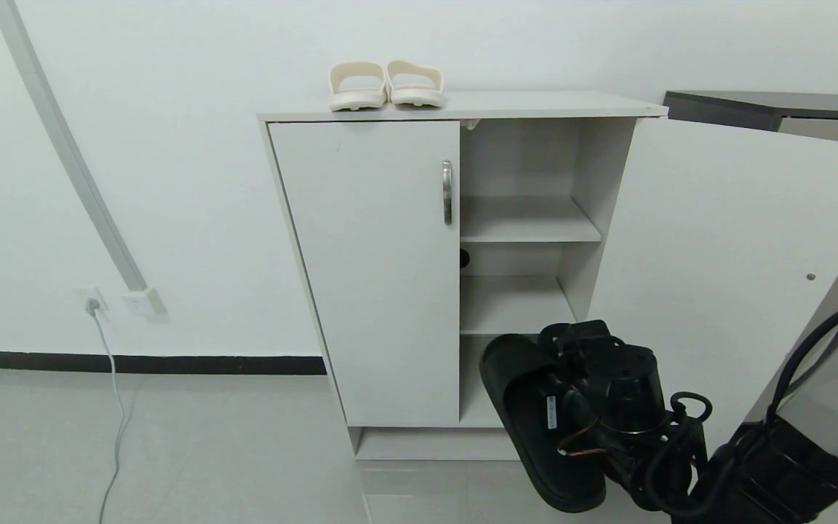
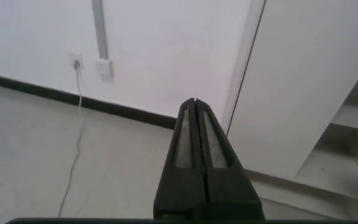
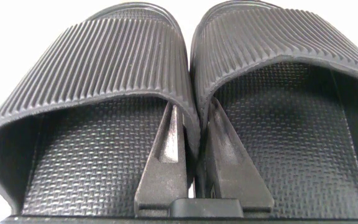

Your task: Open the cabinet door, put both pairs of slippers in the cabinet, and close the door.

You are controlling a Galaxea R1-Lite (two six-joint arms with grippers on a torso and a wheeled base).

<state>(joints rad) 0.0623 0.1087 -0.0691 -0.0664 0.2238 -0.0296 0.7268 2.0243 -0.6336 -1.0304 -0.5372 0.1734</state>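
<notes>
A white cabinet (image 1: pixel 463 105) stands against the wall with its right door (image 1: pixel 717 255) swung open and its left door (image 1: pixel 372 276) closed. A pair of cream slippers (image 1: pixel 386 85) rests on the cabinet top. My right gripper (image 1: pixel 568 364) hangs in front of the lowest shelf opening, shut on a pair of black slippers (image 1: pixel 535 422). In the right wrist view its fingers (image 3: pixel 166 155) pinch the two inner walls of the black slippers (image 3: pixel 191 81) together. My left gripper (image 2: pixel 194 134) is shut with nothing in it, held above the floor left of the cabinet (image 2: pixel 303 87).
Three bare shelves (image 1: pixel 524 218) show inside the open half. A metal handle (image 1: pixel 447 193) sits on the closed door. A wall socket with a cable (image 1: pixel 110 378) trails on the floor at the left. A grey unit (image 1: pixel 775 109) stands behind the open door.
</notes>
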